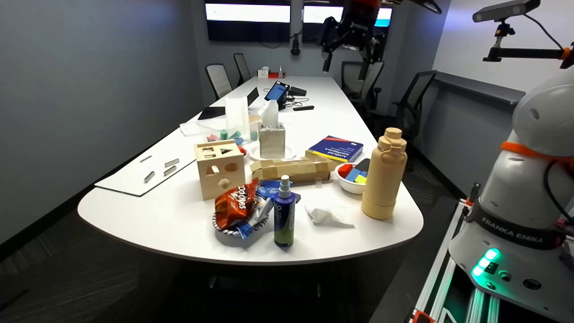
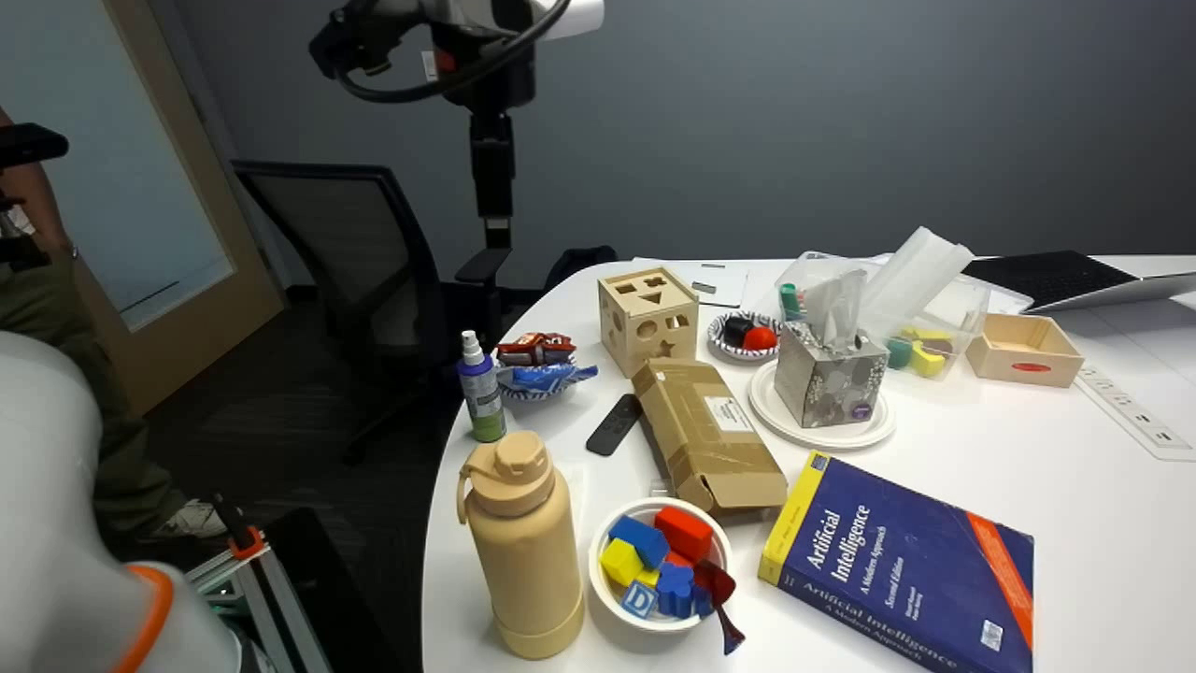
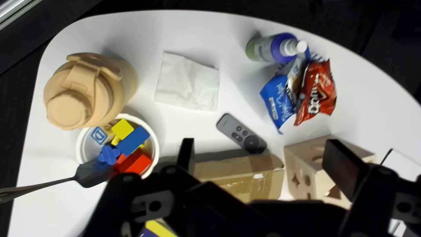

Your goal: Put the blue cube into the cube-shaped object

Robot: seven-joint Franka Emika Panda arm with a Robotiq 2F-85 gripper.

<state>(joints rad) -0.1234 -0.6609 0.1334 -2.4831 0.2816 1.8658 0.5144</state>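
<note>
Black and spread wide, the tool point(image 1: 345, 67) hangs released well above the tabletop point(image 3: 184, 126), its two fingers far apart. In the wrist view a brown cardboard box point(image 3: 236, 172) lies below the gap between those fingers, with a grey remote control point(image 3: 241, 133) just beside it. The pale wooden cube-shaped box point(image 3: 297, 167) sits lower than the tool, partly hidden by the finger at that view's right. Past the finger at that view's left stands a white bowl point(image 3: 156, 149) of coloured blocks point(image 3: 138, 162); a blue block point(image 3: 133, 141) lies in it on top of the heap, next to a yellow block point(image 3: 122, 129) and well apart from the tool. A lettered cube point(image 3: 98, 135) with a blue D sits near the bowl's wall; which of these two is the task's cube, I cannot tell. Farther out from the tool come a white tissue point(image 3: 187, 82) on the tabletop, a tan bottle point(image 3: 82, 92) upright beside the bowl, a blue snack bag point(image 3: 279, 95), a red snack bag point(image 3: 317, 93) and, near them, a purple spray bottle point(image 3: 276, 47). Farther still, in an exterior view, a tissue box point(image 2: 827, 383) stands on a plate point(image 2: 778, 414).
</note>
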